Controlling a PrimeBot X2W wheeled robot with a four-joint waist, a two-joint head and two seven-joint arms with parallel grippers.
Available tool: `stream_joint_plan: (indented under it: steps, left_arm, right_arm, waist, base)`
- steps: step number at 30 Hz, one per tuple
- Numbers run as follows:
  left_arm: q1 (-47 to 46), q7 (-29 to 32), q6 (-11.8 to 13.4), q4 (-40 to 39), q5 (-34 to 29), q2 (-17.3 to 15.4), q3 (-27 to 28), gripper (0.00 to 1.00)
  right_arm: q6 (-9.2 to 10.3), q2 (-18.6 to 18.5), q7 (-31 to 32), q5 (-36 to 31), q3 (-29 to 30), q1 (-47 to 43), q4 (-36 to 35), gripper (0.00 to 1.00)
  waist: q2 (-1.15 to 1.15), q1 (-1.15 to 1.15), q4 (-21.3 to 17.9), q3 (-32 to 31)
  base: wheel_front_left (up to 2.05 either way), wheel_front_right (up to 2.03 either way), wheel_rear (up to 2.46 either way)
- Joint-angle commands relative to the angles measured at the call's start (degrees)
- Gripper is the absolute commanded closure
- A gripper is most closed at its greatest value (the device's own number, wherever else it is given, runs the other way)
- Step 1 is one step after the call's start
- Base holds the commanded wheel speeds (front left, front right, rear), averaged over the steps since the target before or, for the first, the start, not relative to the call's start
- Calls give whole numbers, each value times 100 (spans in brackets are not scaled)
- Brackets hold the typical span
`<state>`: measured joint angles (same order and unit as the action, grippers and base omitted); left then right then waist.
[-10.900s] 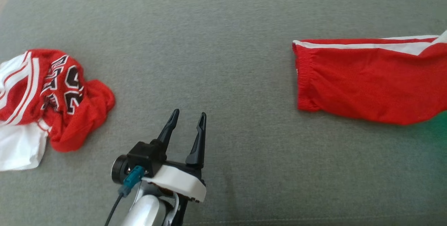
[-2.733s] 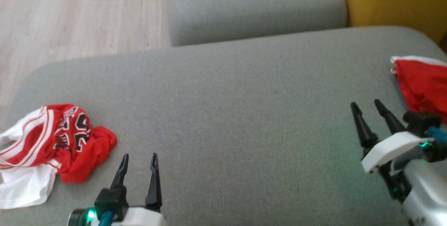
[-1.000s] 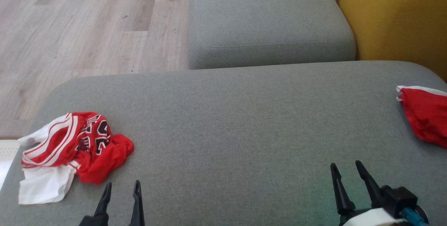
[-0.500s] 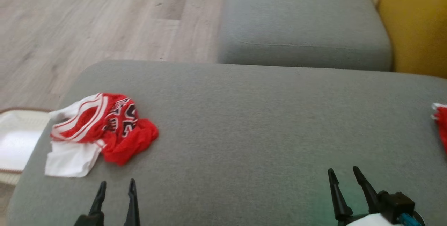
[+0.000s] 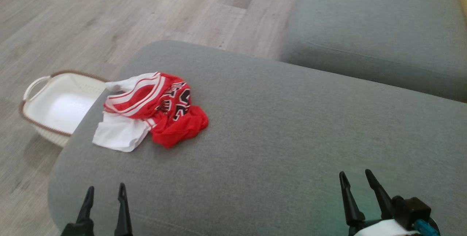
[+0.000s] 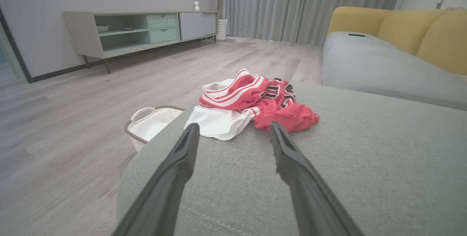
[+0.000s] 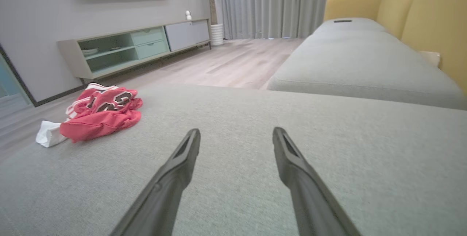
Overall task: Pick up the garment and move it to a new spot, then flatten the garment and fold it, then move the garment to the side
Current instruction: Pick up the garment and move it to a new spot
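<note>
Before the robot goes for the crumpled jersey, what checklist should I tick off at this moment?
1. Jaws of left gripper open, nothing held: ok.
2. Jaws of right gripper open, nothing held: ok.
3. The jersey in view, crumpled on the grey cushion, untouched: ok.
4. Nothing between left gripper and jersey in the left wrist view: ok.
5. Bare cushion toward the middle for a new spot: ok.
6. The jersey fully supported beside the white basket: cannot tell; its white part lies at the cushion's rim.
</note>
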<state>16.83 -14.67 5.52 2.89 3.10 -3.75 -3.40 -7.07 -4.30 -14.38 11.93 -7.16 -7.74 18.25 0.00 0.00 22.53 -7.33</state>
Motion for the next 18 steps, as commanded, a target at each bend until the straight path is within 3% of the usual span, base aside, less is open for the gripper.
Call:
stream_joint_plan:
  steps: [1,10,18]
  left_arm:
    - [-317,-33,6,-230,-46,-8,202,0]
    - [-531,-33,-102,-346,-170,-124,258,0]
    - [-2509,-33,-354,-350,-488,-574,84,0]
  right_arm:
    - [-42,-35,-62,-21,-109,311,-177,0]
    - [-42,-171,-62,-73,-140,393,-186,0]
    - [-42,-866,-62,-109,-130,790,-363,0]
  waist:
    - [0,0,143,62]
    - [0,0,103,428]
    - [0,0,-216,1574]
  base:
    - [0,0,0]
    - [0,0,0]
    - [0,0,0]
